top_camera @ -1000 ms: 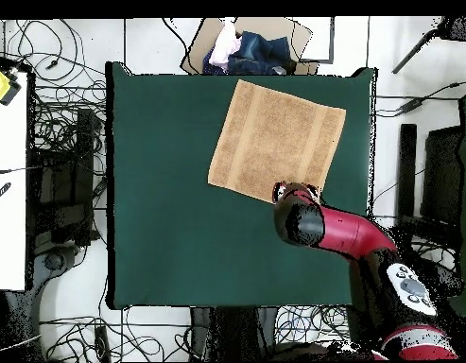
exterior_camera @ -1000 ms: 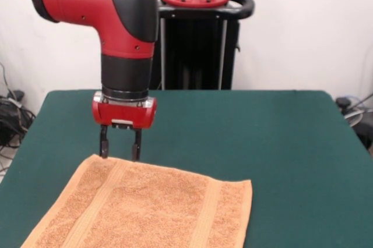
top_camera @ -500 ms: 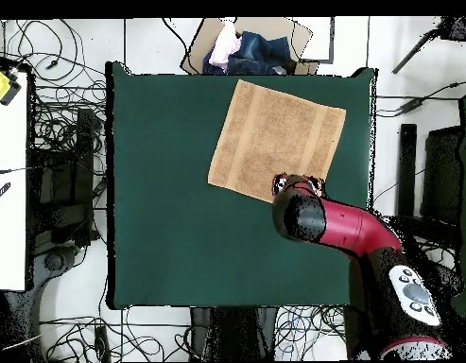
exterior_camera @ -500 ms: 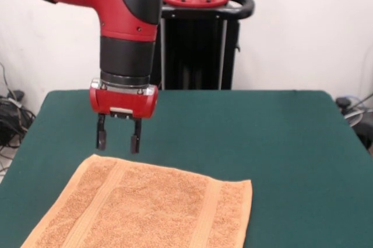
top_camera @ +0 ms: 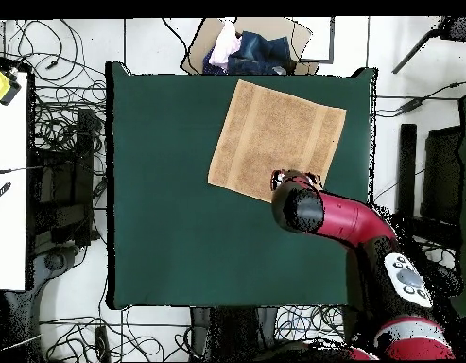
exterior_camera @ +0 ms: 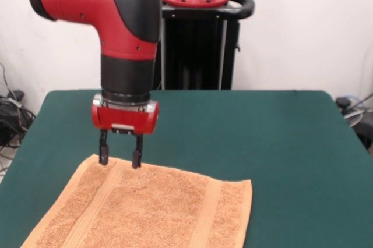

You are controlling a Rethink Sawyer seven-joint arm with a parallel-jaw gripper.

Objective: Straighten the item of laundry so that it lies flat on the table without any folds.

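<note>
The gripper [exterior_camera: 120, 159] is held with fingers apart just over the towel's [exterior_camera: 145, 210] far corner; the towel is spread flat below.

Towel [exterior_camera: 145, 210] near edge beyond frame

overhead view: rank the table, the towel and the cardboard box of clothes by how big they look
1. table, by far the largest
2. towel
3. cardboard box of clothes, smallest, though partly cut off at the table edge
</note>
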